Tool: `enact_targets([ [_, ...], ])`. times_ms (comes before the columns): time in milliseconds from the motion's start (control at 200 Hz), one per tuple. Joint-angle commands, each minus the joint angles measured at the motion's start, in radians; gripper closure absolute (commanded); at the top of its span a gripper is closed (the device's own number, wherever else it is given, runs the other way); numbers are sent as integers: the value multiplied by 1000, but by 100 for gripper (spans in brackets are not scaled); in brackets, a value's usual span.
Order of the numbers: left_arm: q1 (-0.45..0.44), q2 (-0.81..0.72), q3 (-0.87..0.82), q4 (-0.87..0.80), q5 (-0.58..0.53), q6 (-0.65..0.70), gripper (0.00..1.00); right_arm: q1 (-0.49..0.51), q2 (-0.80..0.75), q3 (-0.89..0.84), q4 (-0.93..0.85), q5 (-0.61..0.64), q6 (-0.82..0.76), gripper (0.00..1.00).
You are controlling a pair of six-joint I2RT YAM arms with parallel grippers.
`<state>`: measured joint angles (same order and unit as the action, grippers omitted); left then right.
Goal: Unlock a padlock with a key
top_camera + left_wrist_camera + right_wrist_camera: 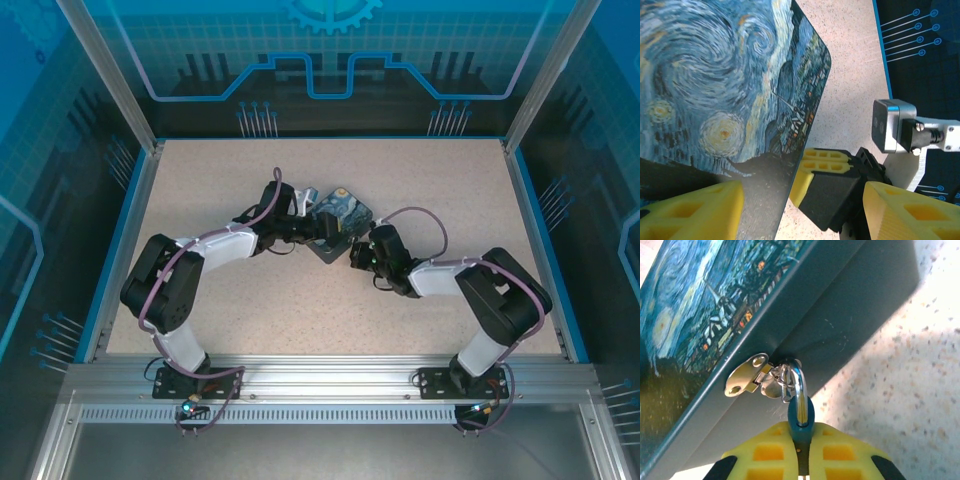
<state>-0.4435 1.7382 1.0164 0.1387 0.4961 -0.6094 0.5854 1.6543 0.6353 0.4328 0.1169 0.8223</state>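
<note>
Tin (345, 215): mid-table, hasp (742, 377) turned near-right.
Left gripper (800, 202): spread wide astride the tin's edge, likely steadying it; a grip cannot be told.
Right gripper (802, 437): clenched on the key (801, 417), aimed at the padlock (772, 386) hung from the hasp.

Between right claw (801, 436) fingers, half-hidden key (800, 414)

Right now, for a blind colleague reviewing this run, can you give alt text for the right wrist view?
The yellow right gripper is shut on a thin piece, likely the key, at a teal padlock whose silver shackle reaches up to the metal latch on the dark side of a swirl-painted tin. Speckled table lies to the right.
</note>
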Motion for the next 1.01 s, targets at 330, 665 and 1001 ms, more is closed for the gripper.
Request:
enact_targets([
  [330, 8, 29, -35, -66, -51, 11, 34, -26, 82, 21, -14, 14, -111, 96],
  [665, 11, 25, -27, -64, -55, 2, 34, -82, 73, -43, 107, -167, -193, 90],
  [1001, 18, 13, -31, -67, -51, 2, 34, -108, 1, -113, 155, -228, -240, 57],
])
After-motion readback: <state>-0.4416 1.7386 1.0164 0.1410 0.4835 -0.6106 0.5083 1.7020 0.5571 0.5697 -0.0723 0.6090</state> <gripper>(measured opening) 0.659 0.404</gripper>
